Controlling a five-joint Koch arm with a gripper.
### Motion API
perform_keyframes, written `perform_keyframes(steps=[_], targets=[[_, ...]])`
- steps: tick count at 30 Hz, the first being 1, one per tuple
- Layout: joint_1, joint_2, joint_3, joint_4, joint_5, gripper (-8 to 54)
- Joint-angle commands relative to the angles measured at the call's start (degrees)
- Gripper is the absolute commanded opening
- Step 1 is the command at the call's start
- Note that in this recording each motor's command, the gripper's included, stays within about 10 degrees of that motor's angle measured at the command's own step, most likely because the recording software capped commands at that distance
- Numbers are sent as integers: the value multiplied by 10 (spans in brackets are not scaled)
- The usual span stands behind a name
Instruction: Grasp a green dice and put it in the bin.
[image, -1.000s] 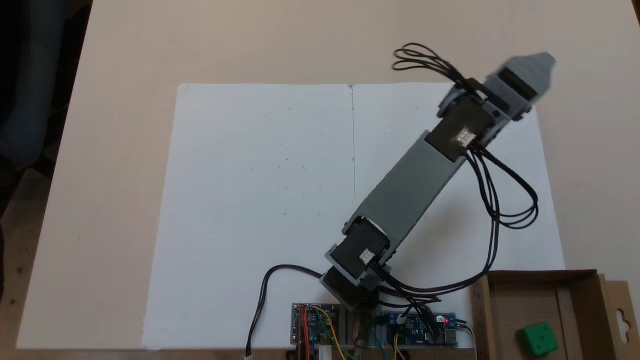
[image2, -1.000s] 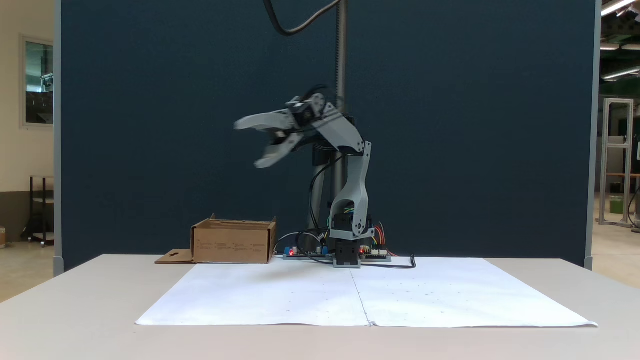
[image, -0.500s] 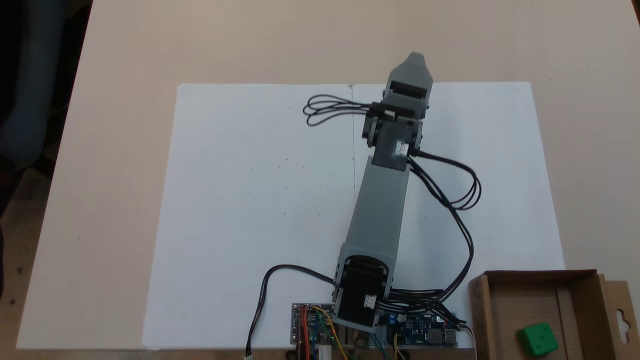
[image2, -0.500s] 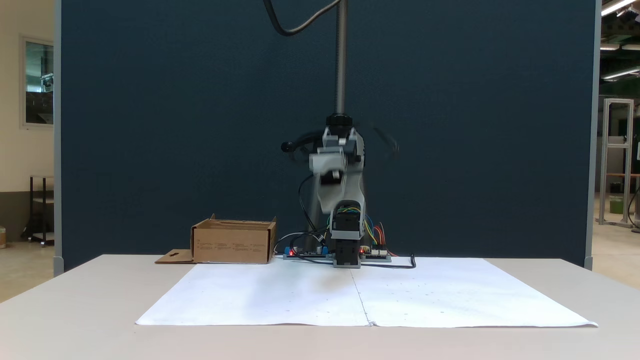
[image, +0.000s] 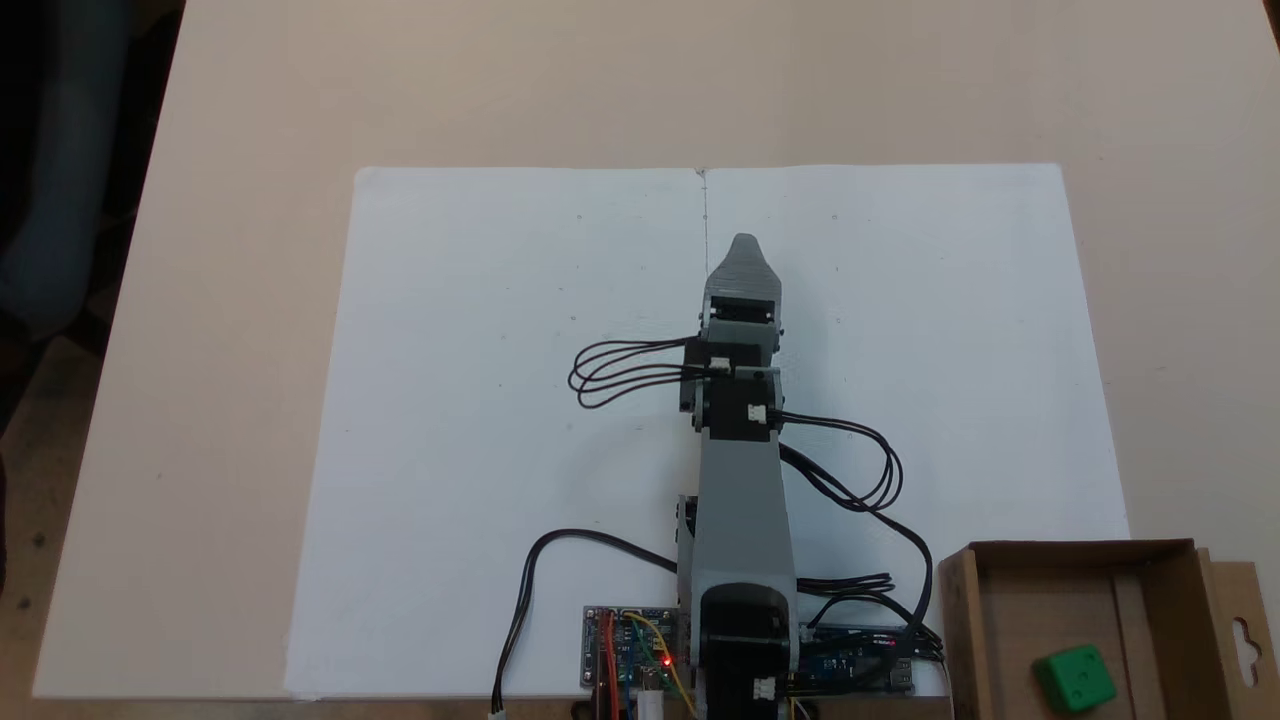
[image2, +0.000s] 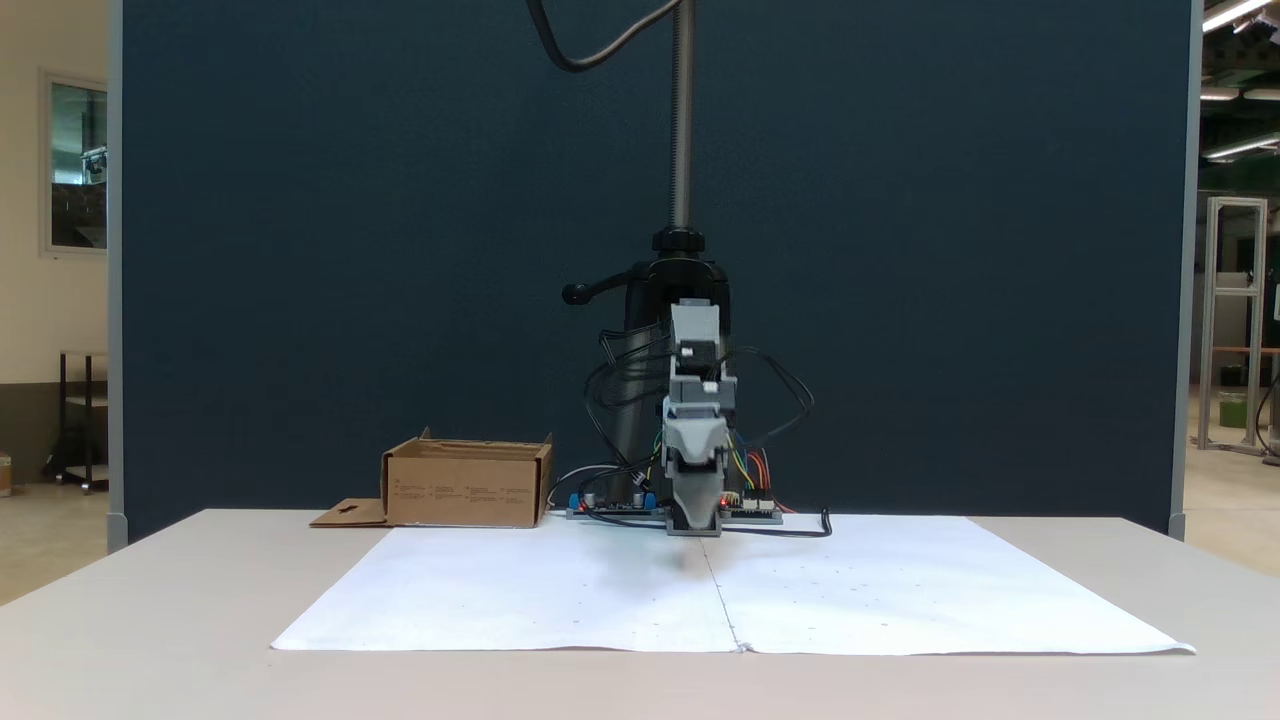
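The green dice (image: 1075, 680) lies inside the bin (image: 1080, 552), a brown cardboard box at the lower right corner seen from above. In a fixed view from the front, the bin (image2: 467, 487) stands left of the arm's base and its walls hide the dice. My gripper (image: 742, 252) hangs over the middle of the white paper, far from the bin, pointing away from the base. From the front the gripper (image2: 697, 512) faces the camera, low over the table. Its jaws lie one above the other, with nothing seen between them.
A large white paper sheet (image: 500, 400) covers the table's middle. Circuit boards (image: 630, 660) and black cables (image: 850, 480) sit around the arm's base. A dark pole (image2: 682, 120) and a blue partition stand behind. The bin's flap (image: 1245, 630) sticks out to the right.
The arm swung from over the paper's right side, as seen from above, to its centre line, then folded back and lowered. The gripper, plainly open one second ago, now shows both jaws, one above the other.
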Motion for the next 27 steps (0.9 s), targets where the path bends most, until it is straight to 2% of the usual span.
perform_keyframes(steps=[1, 17, 27], targets=[[-12, 59, 12, -95, -49, 439], [-12, 69, 257, -385, -82, 432], [-14, 69, 265, -497, -98, 433]])
